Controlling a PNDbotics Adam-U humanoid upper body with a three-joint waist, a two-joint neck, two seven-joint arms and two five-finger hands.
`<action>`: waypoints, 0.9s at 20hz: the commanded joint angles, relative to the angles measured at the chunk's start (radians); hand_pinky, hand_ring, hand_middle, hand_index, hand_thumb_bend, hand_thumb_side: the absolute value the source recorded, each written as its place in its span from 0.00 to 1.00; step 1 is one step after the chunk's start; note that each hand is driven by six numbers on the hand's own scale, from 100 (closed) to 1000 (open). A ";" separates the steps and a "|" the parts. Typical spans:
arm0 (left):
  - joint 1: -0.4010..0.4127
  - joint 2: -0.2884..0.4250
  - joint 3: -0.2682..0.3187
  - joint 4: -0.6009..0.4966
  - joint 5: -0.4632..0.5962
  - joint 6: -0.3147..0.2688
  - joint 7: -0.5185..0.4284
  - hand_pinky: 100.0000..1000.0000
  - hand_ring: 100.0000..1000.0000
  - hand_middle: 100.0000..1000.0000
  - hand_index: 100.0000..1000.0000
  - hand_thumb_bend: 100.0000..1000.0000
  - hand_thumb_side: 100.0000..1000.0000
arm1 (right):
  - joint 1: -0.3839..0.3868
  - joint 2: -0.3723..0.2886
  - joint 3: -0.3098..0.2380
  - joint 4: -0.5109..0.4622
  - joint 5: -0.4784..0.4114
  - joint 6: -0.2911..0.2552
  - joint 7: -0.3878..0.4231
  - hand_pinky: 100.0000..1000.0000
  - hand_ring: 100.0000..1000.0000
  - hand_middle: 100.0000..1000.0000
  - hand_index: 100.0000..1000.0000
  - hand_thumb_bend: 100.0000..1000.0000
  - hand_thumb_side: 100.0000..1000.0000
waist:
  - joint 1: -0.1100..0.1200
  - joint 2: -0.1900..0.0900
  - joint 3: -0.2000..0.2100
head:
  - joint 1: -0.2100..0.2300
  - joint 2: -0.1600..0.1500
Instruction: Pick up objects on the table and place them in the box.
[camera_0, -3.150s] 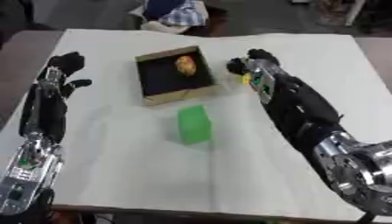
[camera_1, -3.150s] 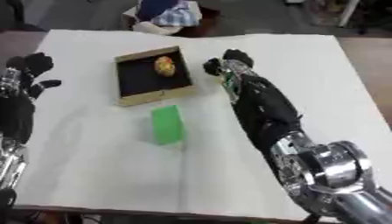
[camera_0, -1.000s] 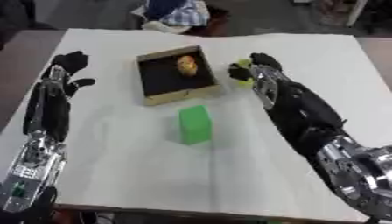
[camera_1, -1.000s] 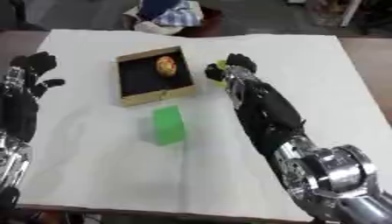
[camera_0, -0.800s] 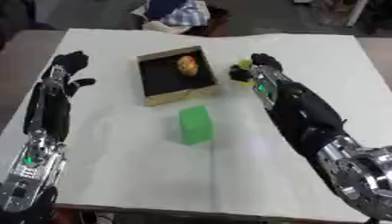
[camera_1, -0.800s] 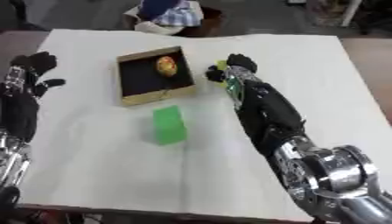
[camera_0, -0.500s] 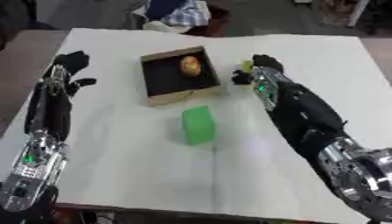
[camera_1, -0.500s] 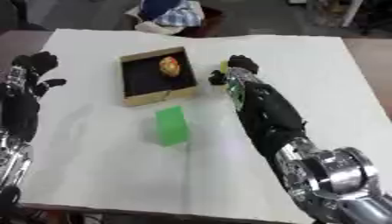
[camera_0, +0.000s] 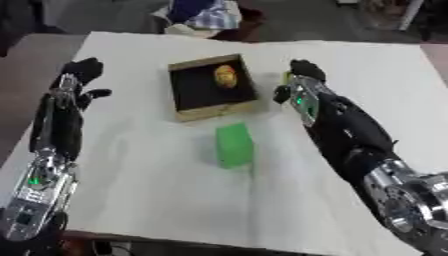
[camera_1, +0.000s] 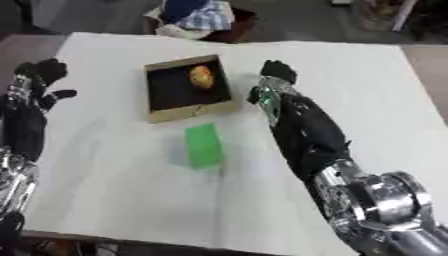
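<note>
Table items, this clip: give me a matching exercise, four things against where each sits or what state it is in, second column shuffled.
Things:
1. green block
2. yellow object
3. right hand
4. left hand

Places or states:
A. inside the box
B. near the table's left edge, away from the box
C. on the white table, just in front of the box
D. beside the box's right wall

Pairs: 1-C, 2-A, 3-D, 4-B
</note>
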 joint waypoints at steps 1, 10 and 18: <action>-0.010 0.016 0.010 -0.014 0.003 0.000 0.001 0.68 0.87 0.73 0.80 0.00 0.91 | -0.020 -0.011 -0.004 -0.037 -0.012 -0.010 -0.025 0.53 0.58 0.84 0.98 0.00 0.04 | 0.011 -0.016 0.000 | 0.003 0.005; -0.009 0.015 0.010 -0.014 0.004 0.000 0.001 0.68 0.87 0.73 0.80 0.00 0.92 | -0.033 0.010 -0.005 -0.162 0.019 -0.142 0.020 0.53 0.57 0.84 0.98 0.00 0.00 | 0.012 -0.015 -0.002 | 0.002 0.005; -0.009 0.014 0.011 -0.013 0.006 0.000 0.001 0.68 0.87 0.73 0.80 0.00 0.92 | -0.029 0.045 0.003 -0.261 0.004 -0.294 0.104 0.54 0.57 0.84 0.99 0.00 0.06 | 0.013 -0.016 -0.004 | 0.001 0.005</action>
